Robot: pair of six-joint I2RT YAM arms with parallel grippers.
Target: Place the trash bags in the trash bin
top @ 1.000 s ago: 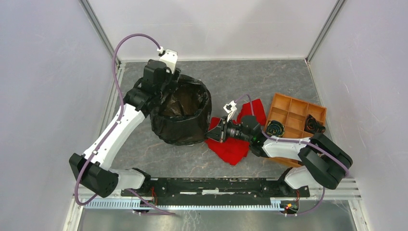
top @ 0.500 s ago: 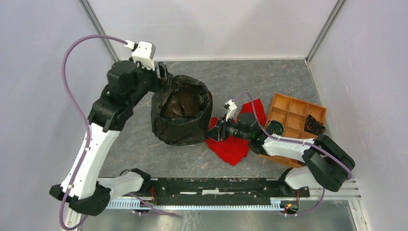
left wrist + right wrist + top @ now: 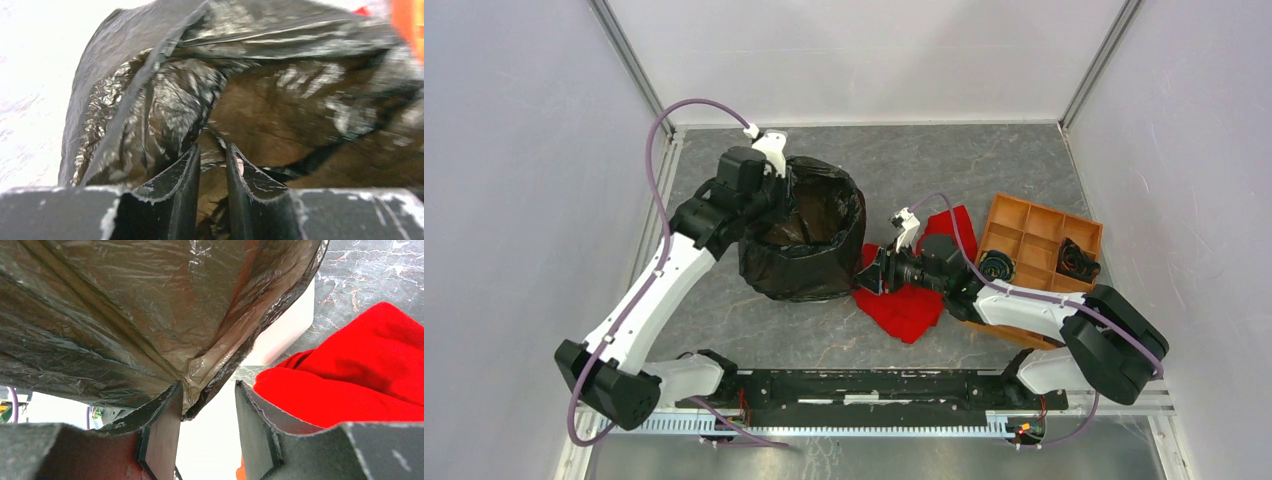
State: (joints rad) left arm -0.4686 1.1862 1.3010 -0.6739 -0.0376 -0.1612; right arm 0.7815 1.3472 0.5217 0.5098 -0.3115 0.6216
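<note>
Beneath trash bag (image 3: 796, 268), trash bin (image 3: 287, 327) mostly hidden, left gripper (image 3: 214, 150) inside

Your left arm (image 3: 659, 290) rises from its base at the near edge, the long white link slanting up and away, and the wrist folds over to the right. Your left pincer (image 3: 213, 148) points downward with its fingers (image 3: 185, 185) only a narrow slit apart; the wrist view doesn't settle whether they clamp anything. Your right arm (image 3: 1024, 305) doubles back from its shoulder and stretches leftward, low over the desk (image 3: 984, 160). Your right pincer (image 3: 208, 386) lies nearly level, aimed left, its jaws standing clearly apart.
</note>
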